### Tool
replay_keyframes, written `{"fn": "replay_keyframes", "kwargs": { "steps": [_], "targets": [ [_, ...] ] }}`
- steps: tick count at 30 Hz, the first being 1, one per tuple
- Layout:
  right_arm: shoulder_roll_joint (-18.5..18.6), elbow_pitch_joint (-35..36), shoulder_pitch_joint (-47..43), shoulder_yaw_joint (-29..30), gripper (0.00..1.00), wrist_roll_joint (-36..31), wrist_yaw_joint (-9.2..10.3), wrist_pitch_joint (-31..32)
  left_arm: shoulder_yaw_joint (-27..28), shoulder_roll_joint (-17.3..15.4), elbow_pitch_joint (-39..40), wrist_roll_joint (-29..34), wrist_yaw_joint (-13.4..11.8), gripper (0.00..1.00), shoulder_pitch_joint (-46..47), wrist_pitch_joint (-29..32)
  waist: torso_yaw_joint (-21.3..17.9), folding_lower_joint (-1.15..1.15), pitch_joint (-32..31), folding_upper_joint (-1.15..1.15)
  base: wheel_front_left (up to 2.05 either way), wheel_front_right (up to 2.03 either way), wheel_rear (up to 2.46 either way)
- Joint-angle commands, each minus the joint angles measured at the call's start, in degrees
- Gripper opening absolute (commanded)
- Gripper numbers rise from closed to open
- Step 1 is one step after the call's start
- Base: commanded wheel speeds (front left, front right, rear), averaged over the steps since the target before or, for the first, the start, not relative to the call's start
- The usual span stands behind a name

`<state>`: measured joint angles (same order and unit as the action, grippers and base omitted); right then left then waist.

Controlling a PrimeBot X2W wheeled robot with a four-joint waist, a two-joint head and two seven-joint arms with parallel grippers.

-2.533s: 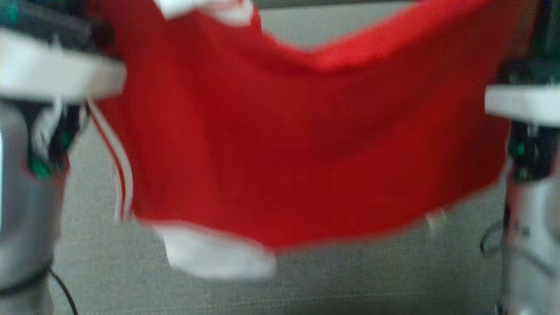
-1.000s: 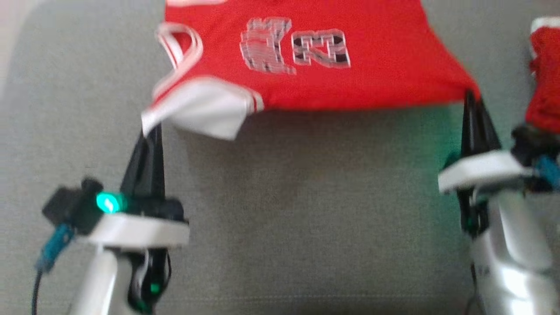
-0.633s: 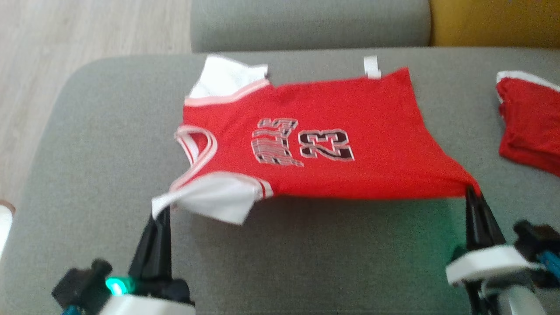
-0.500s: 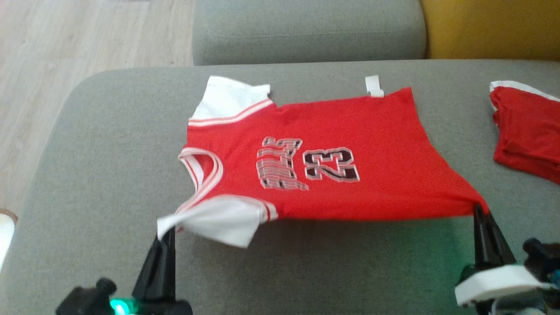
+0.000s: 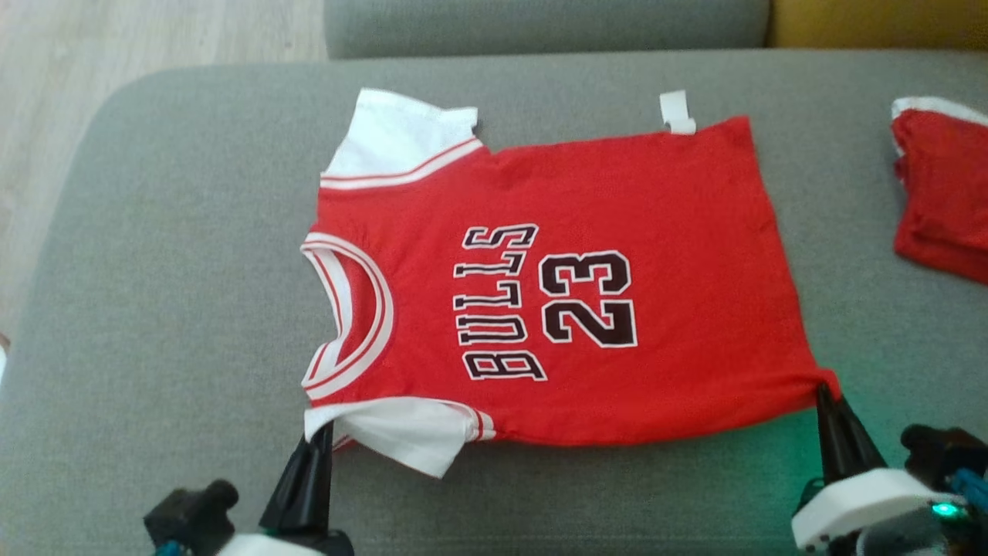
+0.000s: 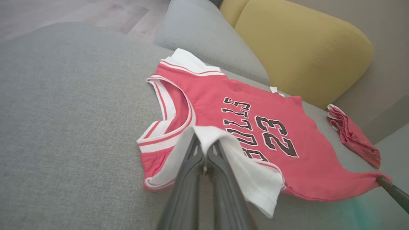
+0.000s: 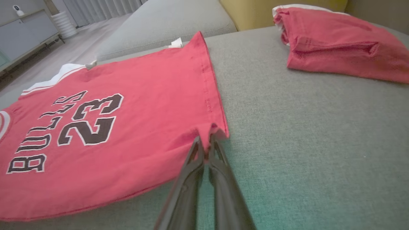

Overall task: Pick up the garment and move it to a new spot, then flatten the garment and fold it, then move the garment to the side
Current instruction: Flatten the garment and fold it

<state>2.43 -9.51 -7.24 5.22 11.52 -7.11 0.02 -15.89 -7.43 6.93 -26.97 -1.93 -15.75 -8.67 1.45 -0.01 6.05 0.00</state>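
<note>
Head view: red cloth [image 5: 942,208] near garment [image 5: 617,185]

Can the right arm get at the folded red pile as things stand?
Probably not yet: the right gripper is shut on the jersey hem corner. Once it lets go, bare cushion lies between it and the folded red pile.

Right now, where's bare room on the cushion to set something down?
Widest: grey cushion left of the jersey, past its collar. Narrower strip between its hem and the folded red garment. Crowded along the near edge, where left pincer and right pincer are shut on it.
</note>
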Motion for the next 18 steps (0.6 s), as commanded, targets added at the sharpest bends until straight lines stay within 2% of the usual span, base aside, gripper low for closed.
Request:
{"fn": "replay_keyframes", "kwargs": {
  "steps": [1,9,18],
  "targets": [
    [0.45,1.55,2.8,-1.34,0.0,0.13,-0.37,-0.23,1.69,0.33,1.48,-0.23,0.32,0.0,2.69,-0.45,0.19,0.01,0.91,0.0,0.0,0.0,0.0],
    [0.45,-1.19,7.75,-1.16,0.0,1.94,-0.37,-2.24,3.14,2.4,-3.4,-5.67,1.53,0.0,10.38,-1.09,0.42,0.01,3.49,0.0,0.0,0.0,0.0],
    [0.45,-6.72,16.31,0.18,0.0,1.26,-0.37,-3.18,2.97,2.25,-15.0,-3.8,2.83,0.0,23.91,-2.53,0.2,0.01,6.84,0.0,0.0,0.0,0.0]
  ]
}}
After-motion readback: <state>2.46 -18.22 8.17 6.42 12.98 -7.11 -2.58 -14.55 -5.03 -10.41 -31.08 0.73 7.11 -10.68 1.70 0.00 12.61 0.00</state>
